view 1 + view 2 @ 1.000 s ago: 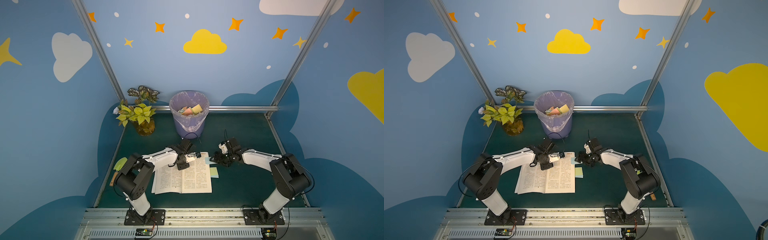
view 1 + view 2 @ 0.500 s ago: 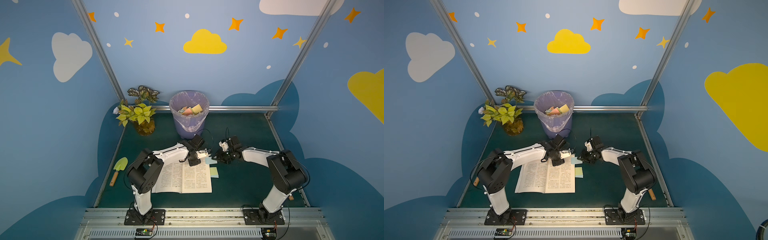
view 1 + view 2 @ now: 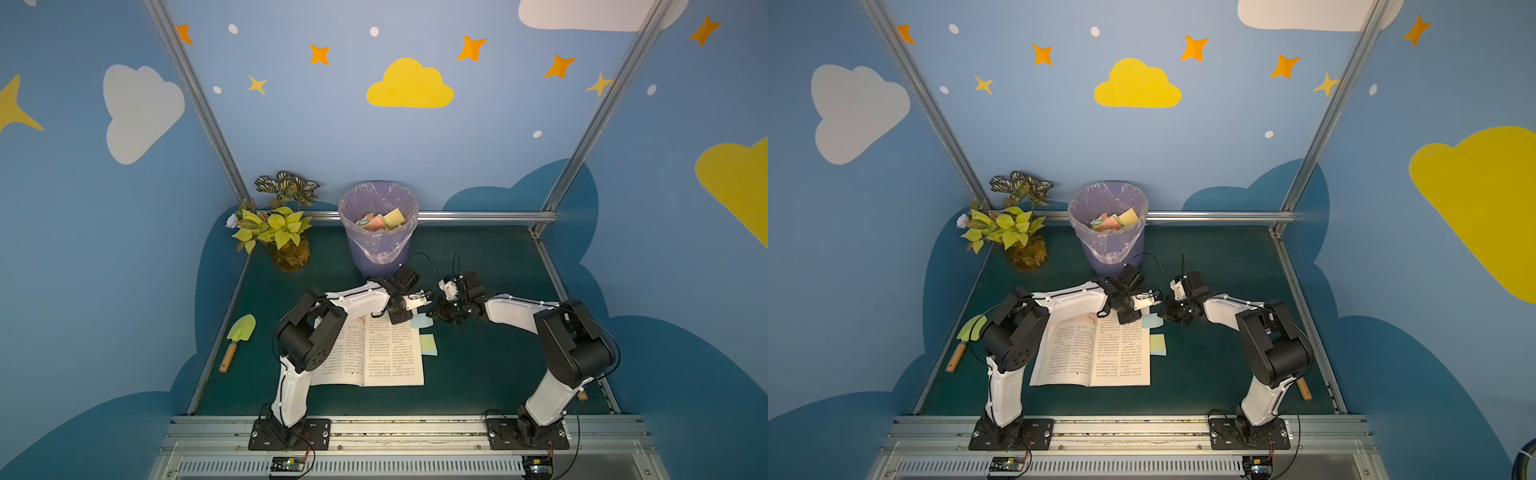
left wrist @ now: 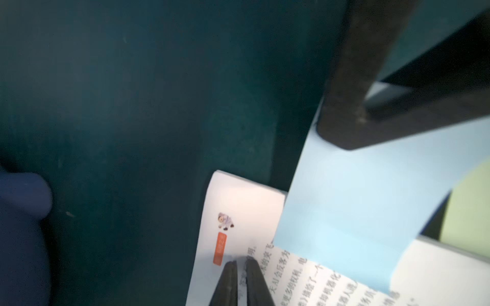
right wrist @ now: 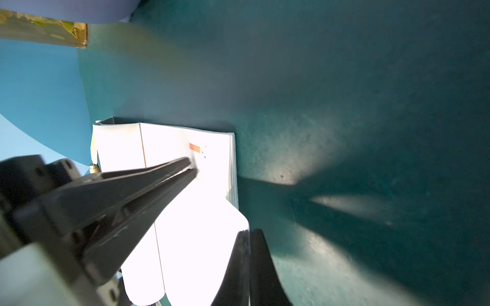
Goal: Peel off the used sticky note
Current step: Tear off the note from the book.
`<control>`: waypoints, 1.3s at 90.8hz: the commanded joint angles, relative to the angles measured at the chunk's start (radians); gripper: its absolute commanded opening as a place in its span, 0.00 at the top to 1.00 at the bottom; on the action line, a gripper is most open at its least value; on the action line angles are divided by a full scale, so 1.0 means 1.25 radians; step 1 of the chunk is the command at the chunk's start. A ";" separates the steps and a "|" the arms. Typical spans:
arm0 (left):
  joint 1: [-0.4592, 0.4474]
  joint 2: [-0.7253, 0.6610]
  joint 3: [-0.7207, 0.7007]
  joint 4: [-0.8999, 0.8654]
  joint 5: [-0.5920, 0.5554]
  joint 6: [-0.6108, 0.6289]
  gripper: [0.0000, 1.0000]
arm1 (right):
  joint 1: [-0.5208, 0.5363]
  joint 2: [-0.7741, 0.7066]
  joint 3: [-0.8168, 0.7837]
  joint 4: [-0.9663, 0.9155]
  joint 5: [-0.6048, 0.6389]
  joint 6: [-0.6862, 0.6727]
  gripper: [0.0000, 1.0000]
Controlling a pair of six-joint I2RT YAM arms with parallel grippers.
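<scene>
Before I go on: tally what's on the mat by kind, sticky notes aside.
Open book: 1
Waste bin: 1
Plant pot: 1
Green trowel: 1
Wooden-handled tool, mostly hidden: 1
Total: 5

Both top views: sharp and evenly lit from above. Walls bright, table (image 3: 478,257) dimmer, only faint shade around the book (image 3: 376,353). Frame posts lean outward toward the picture edges, a wide-lens distortion.

Right wrist view: book (image 5: 185,225) blown out to white, print lost. Long dark shadows cross the table beside it.

Left wrist view: soft focus throughout. Book print barely legible, note (image 4: 358,225) brightly lit.
</scene>
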 commanded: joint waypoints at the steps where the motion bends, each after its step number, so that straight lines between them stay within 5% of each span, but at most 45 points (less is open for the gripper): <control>1: -0.002 0.024 0.011 -0.002 0.001 0.002 0.90 | 0.013 -0.032 -0.013 0.006 0.035 -0.023 1.00; 86: 0.015 0.065 0.057 -0.136 0.027 -0.025 0.97 | 0.102 -0.249 -0.265 0.212 0.197 -0.074 1.00; 118: 0.042 -0.167 -0.004 -0.194 0.152 -0.053 0.94 | 0.112 -0.545 -0.246 -0.005 0.289 -0.056 1.00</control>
